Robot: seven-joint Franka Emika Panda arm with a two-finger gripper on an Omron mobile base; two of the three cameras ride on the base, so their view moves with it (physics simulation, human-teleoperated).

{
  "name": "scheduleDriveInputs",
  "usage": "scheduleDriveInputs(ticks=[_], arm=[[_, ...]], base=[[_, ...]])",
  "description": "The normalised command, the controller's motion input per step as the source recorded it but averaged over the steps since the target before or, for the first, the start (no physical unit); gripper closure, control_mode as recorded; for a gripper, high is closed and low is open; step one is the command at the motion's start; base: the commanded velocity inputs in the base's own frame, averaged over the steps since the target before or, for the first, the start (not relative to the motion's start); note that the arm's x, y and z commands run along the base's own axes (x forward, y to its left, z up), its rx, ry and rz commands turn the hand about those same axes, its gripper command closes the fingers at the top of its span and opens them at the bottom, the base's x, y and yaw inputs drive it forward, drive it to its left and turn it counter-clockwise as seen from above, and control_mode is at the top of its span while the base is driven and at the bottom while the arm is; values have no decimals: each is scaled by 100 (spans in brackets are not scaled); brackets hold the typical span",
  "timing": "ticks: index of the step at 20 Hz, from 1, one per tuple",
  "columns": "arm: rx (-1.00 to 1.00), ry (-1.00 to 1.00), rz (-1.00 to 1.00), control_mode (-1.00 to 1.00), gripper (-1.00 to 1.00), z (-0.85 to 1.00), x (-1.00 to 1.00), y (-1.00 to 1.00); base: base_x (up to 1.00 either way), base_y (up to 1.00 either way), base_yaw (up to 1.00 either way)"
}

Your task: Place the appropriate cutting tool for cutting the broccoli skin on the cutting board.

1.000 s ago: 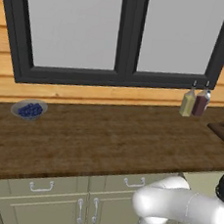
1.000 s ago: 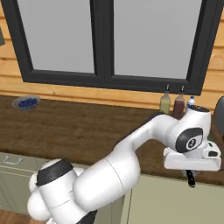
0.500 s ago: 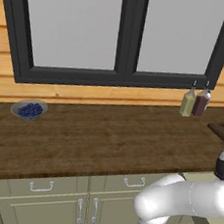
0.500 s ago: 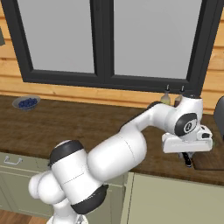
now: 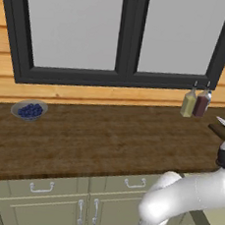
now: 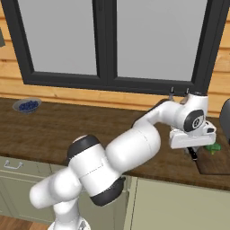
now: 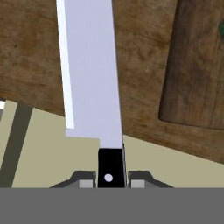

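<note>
Knife (image 7: 89,74), the cutting tool, runs up the middle of the hand view from its black handle at the bottom to a long pale silvery blade that leaves the frame at the top. The claw (image 7: 111,178) is clamped on that black handle, one dark fingertip (image 7: 86,178) on each side of it. Below the blade lie the wooden table (image 7: 144,65) and, toward the lower left of that frame, pale cabinet fronts past the table's edge. The cutting board (image 7: 194,65), a darker brown slab, fills the upper right of the hand view, well to the side of the blade and not under it.

In the right base view the claw (image 6: 193,152) hangs at the right of the frame beneath the white wrist, with the dark handle (image 6: 193,154) poking down from it just over the near left corner of the cutting board (image 6: 215,164). A bit of green broccoli (image 6: 213,147) sits on the board, just right of the wrist.

In the left base view a grey bowl of blue berries (image 5: 29,110) rests at the far left of the table (image 5: 107,133), and two small bottles (image 5: 195,102) stand at the back right under the window (image 5: 126,32). The board's edge (image 5: 218,131) shows at the right border.
</note>
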Motion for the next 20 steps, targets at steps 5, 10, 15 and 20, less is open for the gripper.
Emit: scheduleDriveInputs(ticks=[5,10,15,20], arm=[[5,0,9,-100,100,-18,24,-5],[5,0,9,-100,100,-26,14,-4],[3,0,6,-100,100,-42,9,-5],[4,-4,4,-100,100,-32,6,-19]], base=[[0,0,0],[0,0,0],[0,0,0],[0,0,0]])
